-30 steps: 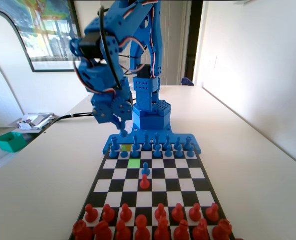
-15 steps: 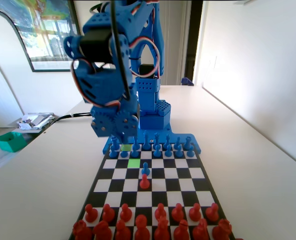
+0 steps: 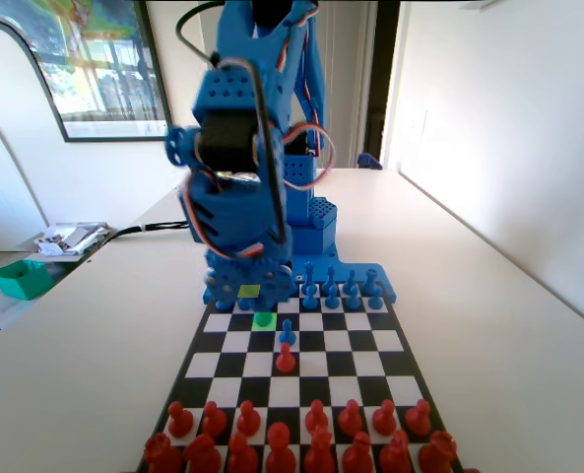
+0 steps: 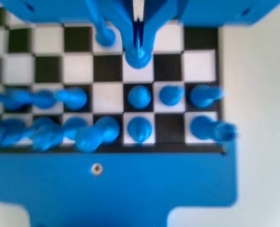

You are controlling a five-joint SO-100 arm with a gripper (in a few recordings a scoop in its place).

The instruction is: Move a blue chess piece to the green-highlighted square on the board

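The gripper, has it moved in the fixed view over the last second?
Yes. The gripper has come down and toward the camera, from above the blue back rows to the green-highlighted square, with a blue chess piece between its jaws.

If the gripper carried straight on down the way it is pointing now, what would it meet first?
The gripper already appears shut on the blue chess piece; straight below lies the green-highlighted square of the board, though the remaining gap is unclear.
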